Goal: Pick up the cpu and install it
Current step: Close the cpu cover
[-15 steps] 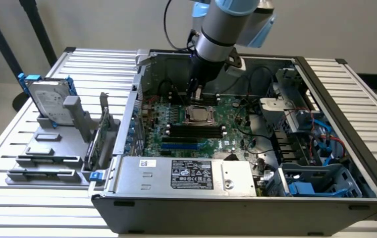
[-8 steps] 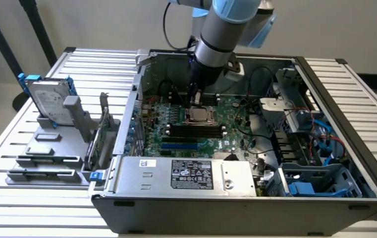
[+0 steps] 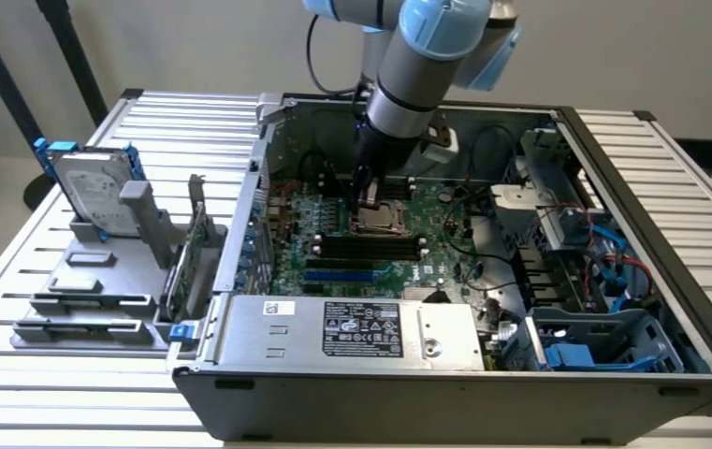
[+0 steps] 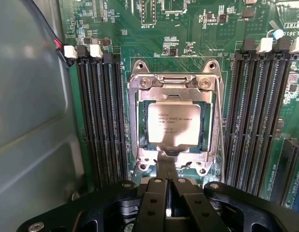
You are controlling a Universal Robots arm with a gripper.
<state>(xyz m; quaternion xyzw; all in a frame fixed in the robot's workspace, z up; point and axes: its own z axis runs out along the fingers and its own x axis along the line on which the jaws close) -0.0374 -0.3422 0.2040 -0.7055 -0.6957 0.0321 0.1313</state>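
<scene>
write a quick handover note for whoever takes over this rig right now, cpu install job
Grip: the gripper is shut and holds nothing. Its tips are at the edge of the socket frame; whether they touch it cannot be told.
Things: the cpu lies flat in the socket on the motherboard, within the frame, inside the open computer case.
Done: cpu is in the socket.
Left: whether it is fully seated or latched cannot be told, so that is unconfirmed.
</scene>
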